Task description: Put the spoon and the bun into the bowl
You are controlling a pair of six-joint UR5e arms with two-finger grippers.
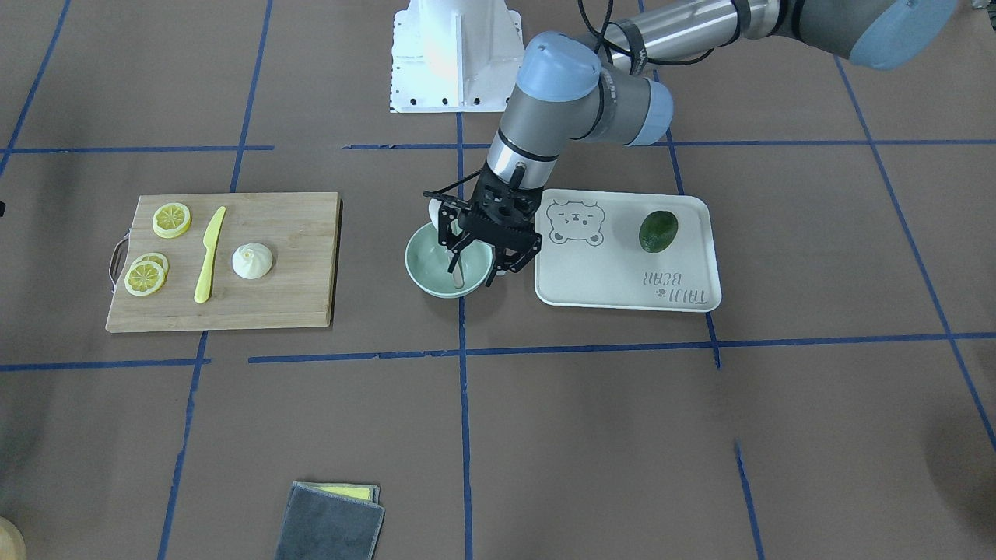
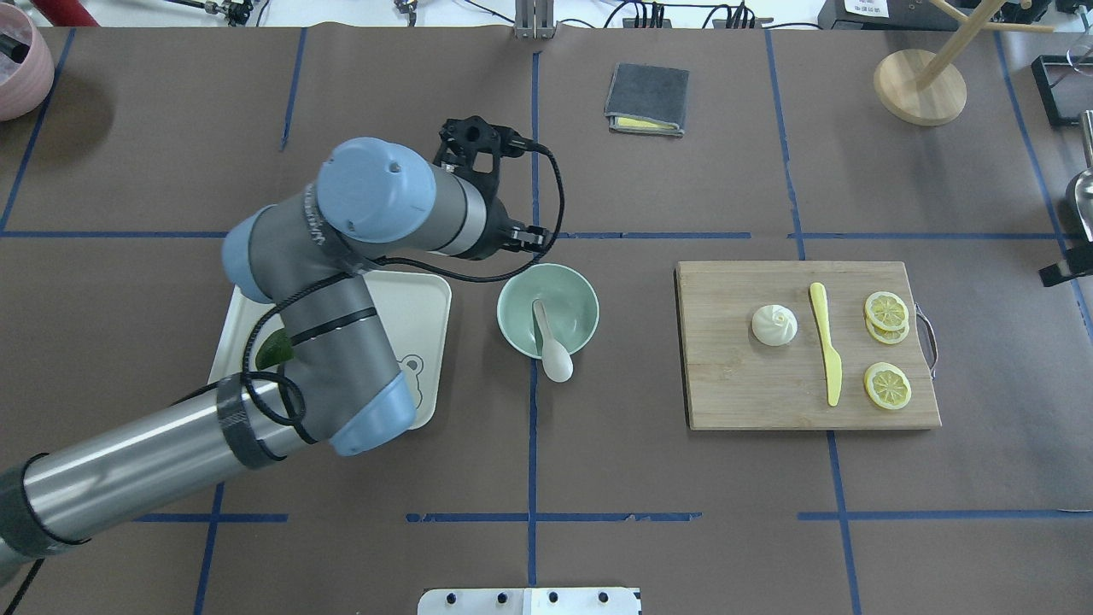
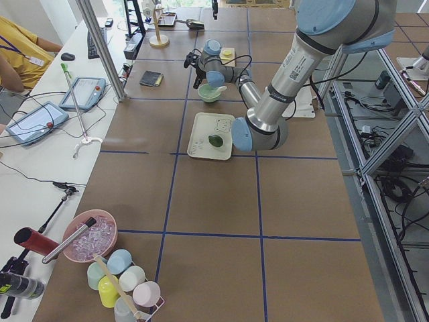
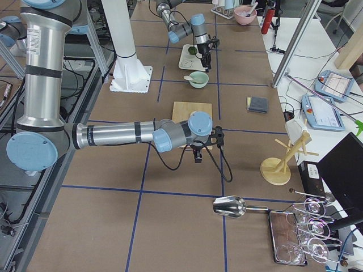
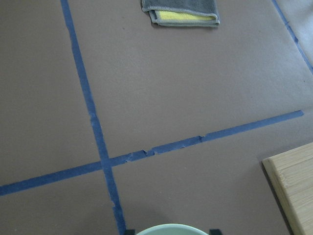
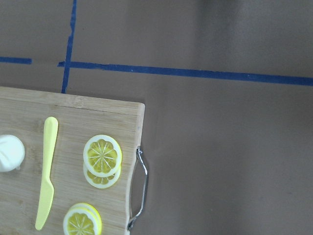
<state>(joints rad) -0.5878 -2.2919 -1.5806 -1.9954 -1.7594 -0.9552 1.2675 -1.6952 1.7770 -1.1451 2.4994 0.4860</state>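
The mint-green bowl [image 2: 568, 299] stands at mid-table. The pale spoon [image 2: 551, 346] lies in it, handle down inside and scoop resting over the rim on my side; its handle shows in the front view [image 1: 457, 274]. My left gripper [image 1: 476, 260] hangs just above the bowl [image 1: 424, 260], open and empty. Its fingertips [image 5: 128, 231] flank the bowl's far rim [image 5: 171, 229] in the left wrist view. The white bun [image 2: 774, 325] sits on the cutting board [image 2: 734, 393]. My right gripper [image 4: 198, 152] hovers past the board's handle end; I cannot tell its state.
A yellow plastic knife [image 2: 825, 342] and lemon slices [image 2: 886, 386] share the board with the bun. A white tray [image 2: 427, 299] with a dark green avocado [image 1: 658, 231] lies beside the bowl, under my left arm. A folded grey cloth [image 2: 647, 100] lies at the far side.
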